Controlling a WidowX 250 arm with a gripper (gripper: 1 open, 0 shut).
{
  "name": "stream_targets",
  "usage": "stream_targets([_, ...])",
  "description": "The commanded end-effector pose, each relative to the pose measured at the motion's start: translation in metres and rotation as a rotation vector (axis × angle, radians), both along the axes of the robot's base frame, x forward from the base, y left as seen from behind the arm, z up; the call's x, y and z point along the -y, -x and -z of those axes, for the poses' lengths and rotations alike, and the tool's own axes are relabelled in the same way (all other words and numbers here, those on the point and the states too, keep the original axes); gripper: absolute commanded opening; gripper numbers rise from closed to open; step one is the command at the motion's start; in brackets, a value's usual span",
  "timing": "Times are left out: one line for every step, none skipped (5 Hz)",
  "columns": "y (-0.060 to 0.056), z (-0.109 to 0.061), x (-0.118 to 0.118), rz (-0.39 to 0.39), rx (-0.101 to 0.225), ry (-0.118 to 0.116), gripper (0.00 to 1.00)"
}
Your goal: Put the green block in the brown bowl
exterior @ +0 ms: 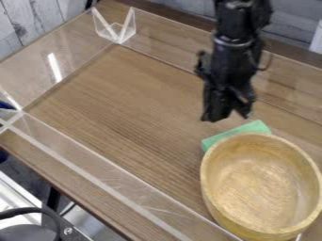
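- Black robot arm (239, 33) comes in from the top right of the camera view and points its pincer (217, 115) roughly straight down at the table.
- Pincer: the dark fingers are spread apart, with a gap visible between their tips.
- The pincer tip hangs above the wood-grain brown table (113, 104) and is not touching it.
- Small flat rectangular bright-green block (235, 138), which looks soft like a sponge, lies flat on the table just below and a little right of the pincer tip in the picture.
- Cannot tell whether the tip and the block are touching or just close; the block looks to be resting on the table, not hanging from the fingers.
- The block's near long edge sits right against the far rim of the large round light-brown wooden bowl (209, 179). It is touching or just beside the rim, and it is outside the bowl, not in it.
- The bowl stands upright at the bottom right of the view, with a thick rim and visible grain inside. Its right side is cut off by the picture edge.
- The block is much smaller than the bowl.
- A clear plastic wall (75, 155) runs along the near-left edge of the table, with glare on it.
- A small clear plastic stand (113, 25) sits at the far-left corner of the table, well apart from the block, bowl and pincer.
- The middle and left of the table show plain wood grain.
- Black cables (25, 224) show in the bottom-left corner, off the table.
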State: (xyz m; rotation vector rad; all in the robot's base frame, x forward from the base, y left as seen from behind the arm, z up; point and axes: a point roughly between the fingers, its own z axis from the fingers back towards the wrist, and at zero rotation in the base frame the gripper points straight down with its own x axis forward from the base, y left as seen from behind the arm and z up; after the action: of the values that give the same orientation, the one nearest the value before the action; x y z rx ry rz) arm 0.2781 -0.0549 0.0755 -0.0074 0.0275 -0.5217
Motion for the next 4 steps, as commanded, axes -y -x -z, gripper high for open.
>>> stream_targets([-0.015, -0.03, 0.025, -0.009, 0.123, 0.048, 0.0])
stream_targets([-0.017, -0.035, 0.041, -0.011, 0.159, 0.08, 0.0])
stream_targets([-0.014, -0.027, 0.045, -0.015, 0.157, 0.101, 0.0])
stream_targets([-0.01, -0.021, 0.046, -0.029, 0.156, 0.121, 0.0])
